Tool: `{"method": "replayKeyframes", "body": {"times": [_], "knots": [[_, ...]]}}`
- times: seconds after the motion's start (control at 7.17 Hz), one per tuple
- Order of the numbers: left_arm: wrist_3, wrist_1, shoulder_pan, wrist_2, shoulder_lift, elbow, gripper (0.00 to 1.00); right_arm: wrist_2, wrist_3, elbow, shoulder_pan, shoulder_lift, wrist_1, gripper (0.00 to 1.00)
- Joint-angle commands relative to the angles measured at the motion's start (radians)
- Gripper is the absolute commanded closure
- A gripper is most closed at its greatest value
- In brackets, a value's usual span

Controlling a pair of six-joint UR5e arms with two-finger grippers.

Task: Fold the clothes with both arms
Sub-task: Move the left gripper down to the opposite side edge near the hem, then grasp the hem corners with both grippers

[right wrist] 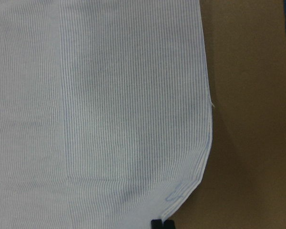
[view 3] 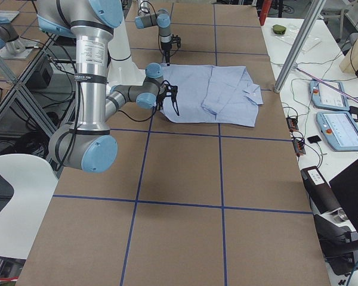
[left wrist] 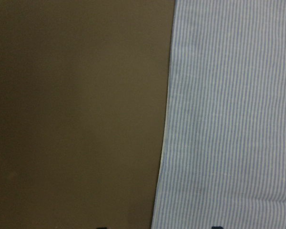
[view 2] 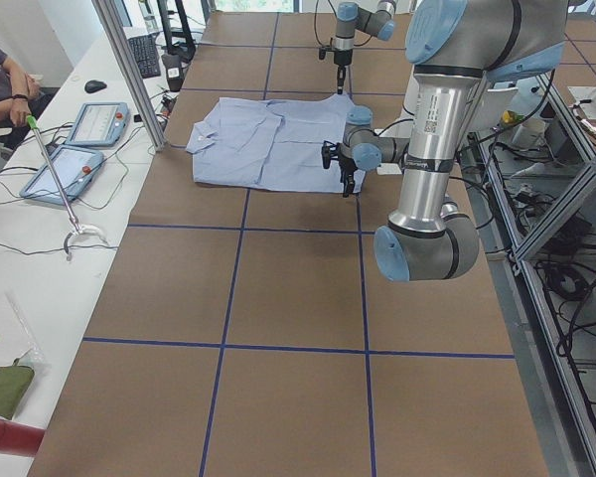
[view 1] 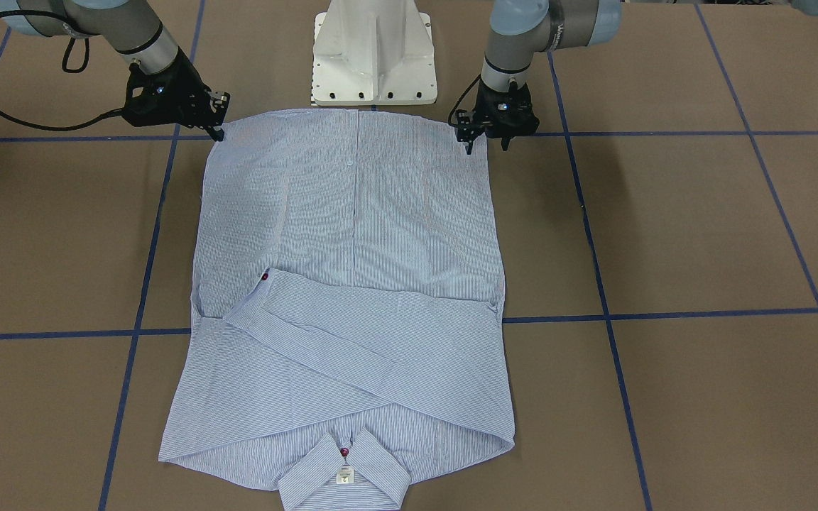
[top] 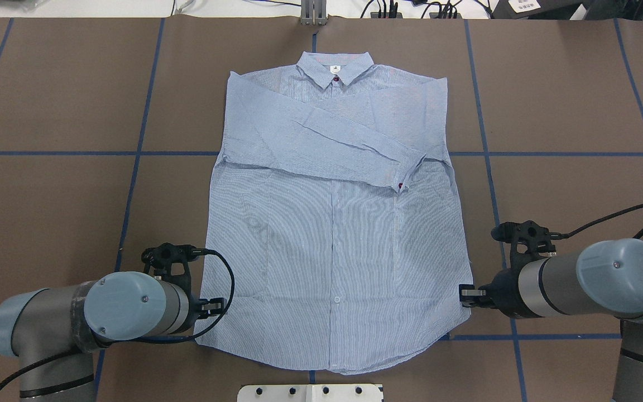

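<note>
One finely striped shirt (view 1: 352, 213) lay lengthwise top-to-bottom, collar (view 1: 344, 475) at front view's bottom; left jaws spread, right jaws closed.

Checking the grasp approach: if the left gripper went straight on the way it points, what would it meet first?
The left gripper would likely meet the shirt at its side edge: the wrist view shows it between the open jaws, so one lands on cloth, the other on bare table.

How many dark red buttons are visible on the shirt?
2: the collar button at the neck, and the cuff button on the folded sleeve. Others may be hidden.
</note>
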Motion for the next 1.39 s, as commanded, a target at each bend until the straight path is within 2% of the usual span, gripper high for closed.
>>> {"method": "replayKeyframes", "body": {"times": [0.0, 0.7, 1.25], "knots": [[0.003, -0.003, 0.024, -0.001, 0.002, -0.001, 0.26, 0.002, 0.001, 0.001, 0.005, -0.001, 0.0, 1.0], [0.068, -0.007, 0.035, -0.001, 0.006, -0.004, 0.26, 0.002, -0.001, 0.004, 0.008, -0.004, 0.0, 1.0], [0.066, -0.029, 0.035, -0.003, 0.005, 0.002, 0.34, 0.002, -0.001, 0.002, 0.009, -0.004, 0.0, 1.0]]}}
